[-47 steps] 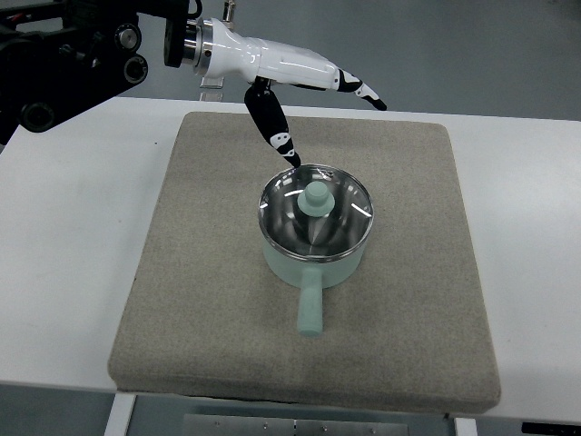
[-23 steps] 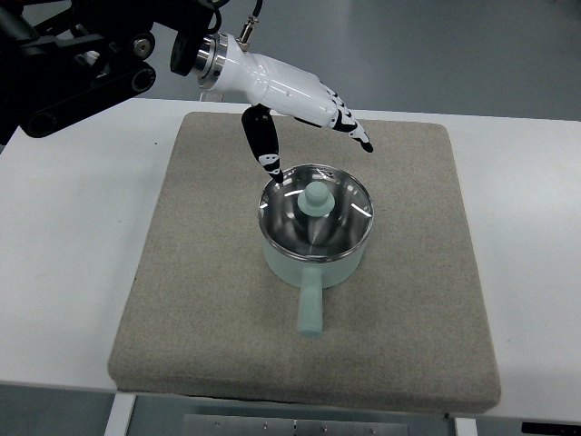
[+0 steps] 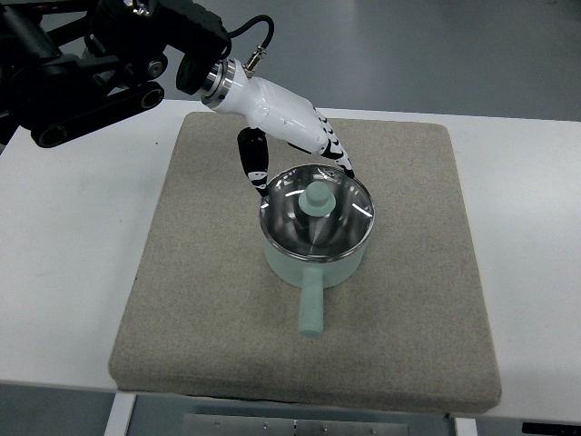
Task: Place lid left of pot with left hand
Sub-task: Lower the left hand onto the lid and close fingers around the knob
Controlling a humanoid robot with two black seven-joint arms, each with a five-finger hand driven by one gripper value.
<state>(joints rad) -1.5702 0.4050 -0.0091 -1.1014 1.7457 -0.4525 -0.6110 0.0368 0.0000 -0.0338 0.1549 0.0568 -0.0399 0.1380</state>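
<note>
Lid, glass with a pale green knob at its middle, sits squarely on the pot, closing it. From the top view, which is the only one I have, the pot is pale green too and stands near the middle of a grey mat, its straight handle pointing toward the bottom of the picture. The mat lies on the white table with bare cloth all around the pot, including the stretch to the pot's left.

My left hand comes in from the upper left on a black arm and hangs over the far-left rim of the pot. My fingers are stretched out and relaxed, holding nothing; their dark tips reach over the far edge of the lid, behind the knob. My thumb points down apart from them, its tip at the lid's left rim. Whether any tip actually touches the glass, I cannot tell from this angle. The knob stands free between thumb and fingers, ungrasped.
</note>
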